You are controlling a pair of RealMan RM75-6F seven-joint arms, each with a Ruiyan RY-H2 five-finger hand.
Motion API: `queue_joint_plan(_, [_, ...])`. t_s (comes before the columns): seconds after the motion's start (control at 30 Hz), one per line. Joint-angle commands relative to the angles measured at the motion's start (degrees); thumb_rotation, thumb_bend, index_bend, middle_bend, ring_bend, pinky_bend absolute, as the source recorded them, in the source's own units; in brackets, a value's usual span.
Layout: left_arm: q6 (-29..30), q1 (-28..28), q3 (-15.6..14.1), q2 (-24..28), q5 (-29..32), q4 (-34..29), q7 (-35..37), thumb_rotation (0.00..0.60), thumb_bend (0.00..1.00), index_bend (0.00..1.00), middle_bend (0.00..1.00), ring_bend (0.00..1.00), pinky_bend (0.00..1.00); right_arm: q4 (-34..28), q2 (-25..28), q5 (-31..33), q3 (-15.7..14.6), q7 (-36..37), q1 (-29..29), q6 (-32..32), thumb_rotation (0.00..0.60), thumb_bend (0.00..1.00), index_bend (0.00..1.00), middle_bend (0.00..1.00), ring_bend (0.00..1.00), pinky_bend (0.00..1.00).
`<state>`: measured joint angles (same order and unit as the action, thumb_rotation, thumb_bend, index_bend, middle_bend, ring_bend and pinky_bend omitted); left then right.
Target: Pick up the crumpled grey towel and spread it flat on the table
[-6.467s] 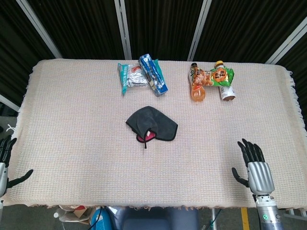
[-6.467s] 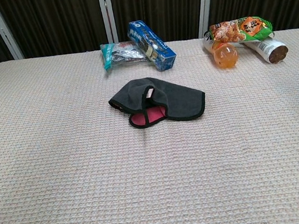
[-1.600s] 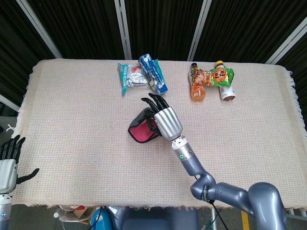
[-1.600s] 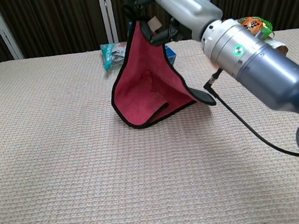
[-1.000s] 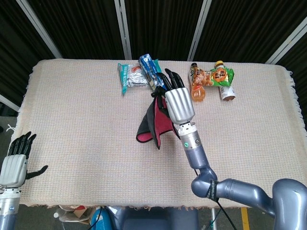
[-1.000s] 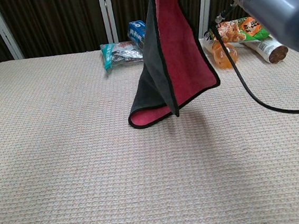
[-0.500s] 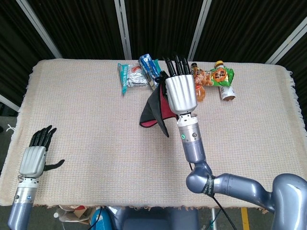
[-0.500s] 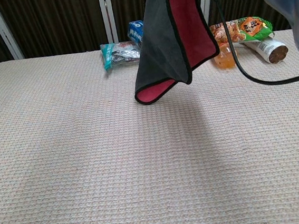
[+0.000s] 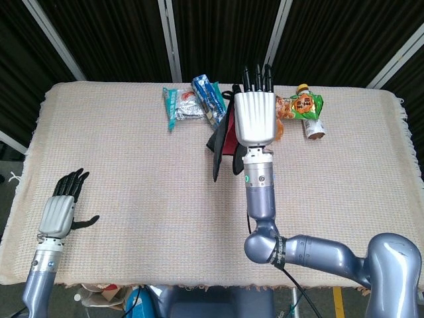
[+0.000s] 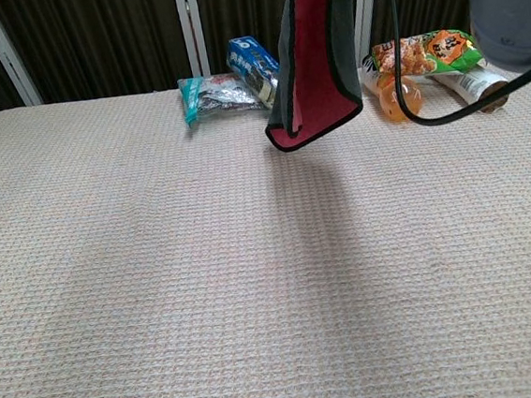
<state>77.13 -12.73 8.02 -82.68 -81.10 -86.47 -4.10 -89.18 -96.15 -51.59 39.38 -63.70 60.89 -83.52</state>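
Right hand (image 9: 256, 116), silver-backed with dark fingers pointing away, holds the towel (image 10: 313, 58) up by one edge, so the soft cloth hangs in a long fold clear of the table (image 10: 255, 285), grey outside, red inside, dark trim along the hem. Left hand (image 9: 58, 211) hovers low near the table's left front edge, fingers spread and holding nothing. Across the far side of the coarse woven cloth lie crinkly snack packets (image 10: 227, 88) and a lying orange bottle (image 10: 399, 97).
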Motion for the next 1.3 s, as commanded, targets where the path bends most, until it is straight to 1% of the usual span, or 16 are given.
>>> queue_joint_plan(0.03, [-0.19, -0.25, -0.07, -0.13, -0.07, 0.12, 0.12, 0.6, 0.07, 0.0, 0.0, 0.0, 0.02, -2.73, 1.16, 1.14, 0.28, -3.91, 0.24, -3.19, 0.6, 0.67, 0.62, 0.22, 0.11, 0.13])
queue_joint_plan(0.17, [-0.18, -0.47, -0.43, -0.24, -0.56, 0.09, 0.74, 0.6, 0.07, 0.0, 0.0, 0.0, 0.02, -5.7, 2.98, 1.69, 0.11, -7.97, -0.27, -6.43, 0.6, 0.67, 0.63, 0.22, 0.11, 0.13])
queue_joint_plan(0.33, [0.37, -0.57, -0.64, 0.12, -1.32, -0.01, 1.9, 0.6, 0.07, 0.0, 0.0, 0.0, 0.02, -11.48, 4.77, 4.37, 0.53, -13.47, -1.06, -10.94, 0.6, 0.67, 0.65, 0.23, 0.11, 0.13])
queue_joint_plan(0.4, [0.62, -0.55, -0.68, 0.35, -1.51, -0.13, 2.4, 0.6, 0.07, 0.0, 0.0, 0.0, 0.02, -13.87, 5.29, 6.66, 0.94, -16.59, -1.11, -12.8, 0.6, 0.67, 0.66, 0.24, 0.11, 0.13])
queue_joint_plan(0.57, [1.2, -0.45, -0.96, 0.94, -2.03, -0.5, 3.08, 0.6, 0.07, 0.0, 0.0, 0.0, 0.02, -19.85, 6.13, 12.78, 2.84, -23.43, -0.12, -17.24, 0.6, 0.67, 0.66, 0.24, 0.11, 0.13])
queue_joint_plan(0.63, [1.44, -0.38, -1.05, 1.13, -2.14, -0.7, 3.3, 0.6, 0.07, 0.0, 0.0, 0.0, 0.02, -22.02, 6.28, 14.6, 3.48, -24.55, 0.26, -18.45, 0.6, 0.67, 0.67, 0.24, 0.11, 0.13])
queue_joint_plan(0.77, [1.75, -0.29, -1.35, 1.4, -2.41, -1.07, 3.39, 0.6, 0.07, 0.0, 0.0, 0.0, 0.02, -25.2, 6.04, 18.49, 5.36, -24.02, 0.78, -19.75, 0.6, 0.67, 0.67, 0.24, 0.11, 0.13])
queue_joint_plan(0.87, [1.99, -0.23, -1.65, 1.58, -2.67, -1.32, 3.22, 0.6, 0.07, 0.0, 0.0, 0.0, 0.02, -26.23, 6.0, 21.27, 6.6, -23.53, 1.52, -20.38, 0.6, 0.67, 0.67, 0.24, 0.11, 0.13])
queue_joint_plan(1.03, [1.76, -0.9, -1.24, 1.39, -2.67, -1.78, 2.7, 0.6, 0.07, 0.0, 0.0, 0.0, 0.02, -26.21, 5.58, 24.75, 7.6, -22.3, 2.66, -20.73, 0.6, 0.67, 0.67, 0.24, 0.11, 0.13])
queue_joint_plan(1.17, [1.03, -2.58, 0.08, 0.67, -2.77, -2.67, 1.87, 0.6, 0.07, 0.0, 0.0, 0.0, 0.02, -24.57, 5.22, 26.25, 7.22, -21.78, 4.09, -20.37, 0.6, 0.67, 0.67, 0.24, 0.11, 0.13])
queue_joint_plan(1.3, [-0.07, -4.99, 2.2, -0.78, -2.44, -3.98, 1.12, 0.6, 0.07, 0.0, 0.0, 0.0, 0.02, -22.54, 4.34, 26.98, 6.58, -21.09, 6.0, -20.01, 0.6, 0.67, 0.67, 0.24, 0.11, 0.13])
